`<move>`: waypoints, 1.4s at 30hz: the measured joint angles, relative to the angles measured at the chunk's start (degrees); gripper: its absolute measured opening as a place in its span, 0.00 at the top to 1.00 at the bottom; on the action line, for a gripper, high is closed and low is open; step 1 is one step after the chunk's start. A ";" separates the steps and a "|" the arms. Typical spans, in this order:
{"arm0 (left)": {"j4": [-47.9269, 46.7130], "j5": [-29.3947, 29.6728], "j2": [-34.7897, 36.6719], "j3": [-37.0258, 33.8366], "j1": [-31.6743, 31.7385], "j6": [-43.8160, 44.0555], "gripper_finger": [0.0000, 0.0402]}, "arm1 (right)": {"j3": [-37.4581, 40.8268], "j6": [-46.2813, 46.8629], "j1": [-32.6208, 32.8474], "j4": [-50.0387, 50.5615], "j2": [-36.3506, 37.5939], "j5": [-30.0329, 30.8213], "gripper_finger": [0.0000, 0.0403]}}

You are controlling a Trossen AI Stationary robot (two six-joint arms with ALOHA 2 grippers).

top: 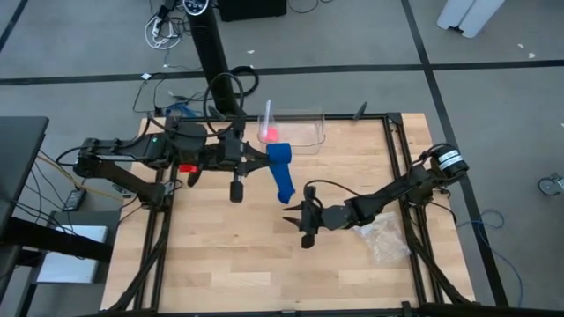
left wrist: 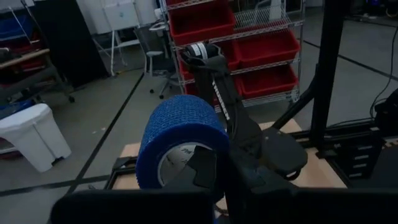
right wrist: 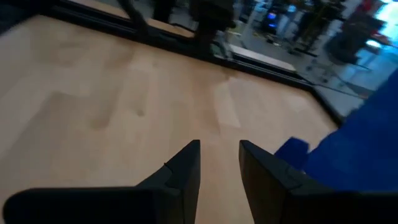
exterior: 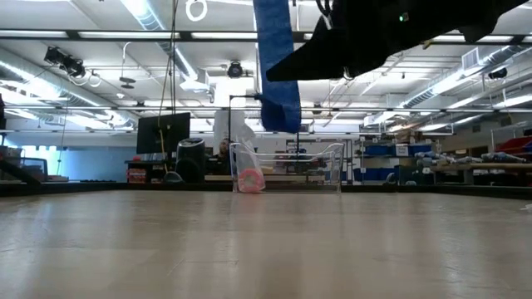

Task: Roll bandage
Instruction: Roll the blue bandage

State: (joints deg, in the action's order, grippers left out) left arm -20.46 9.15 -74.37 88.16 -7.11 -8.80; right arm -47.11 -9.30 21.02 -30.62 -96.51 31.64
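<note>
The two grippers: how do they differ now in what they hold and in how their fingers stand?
The left gripper is shut on the bandage, clamping its blue roll; the right gripper holds nothing. The left gripper's fingers are closed tight, while the right gripper's fingers stand apart with a gap. The left gripper is near the table's far edge; the right gripper is near its middle. Both are dark two-finger grippers above the table.

Open bench [top: 229,255] across the near half. Blocked toward the far edge by hanging bandage [top: 281,172], clear bin [top: 304,128]; crumpled bag [top: 383,236] at right.
</note>
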 joint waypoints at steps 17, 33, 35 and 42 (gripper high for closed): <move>0.86 0.68 0.00 -0.04 0.00 0.00 0.96 | -2.28 -3.26 1.70 7.26 0.11 7.79 0.67; 3.39 0.72 -0.02 -0.07 0.00 -0.14 0.96 | -2.40 -2.83 -1.77 8.03 0.11 12.64 0.63; 3.40 0.72 -0.02 -0.07 0.00 -0.16 0.96 | -2.40 -2.82 -1.78 8.12 0.11 14.73 0.63; 3.91 1.64 -0.02 -0.07 0.00 -0.22 0.96 | -2.40 0.98 -2.88 10.04 0.11 9.88 0.63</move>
State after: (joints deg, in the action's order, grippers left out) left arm -16.55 10.79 -74.39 88.09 -7.11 -9.02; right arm -49.52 -8.32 18.15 -20.58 -96.40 41.52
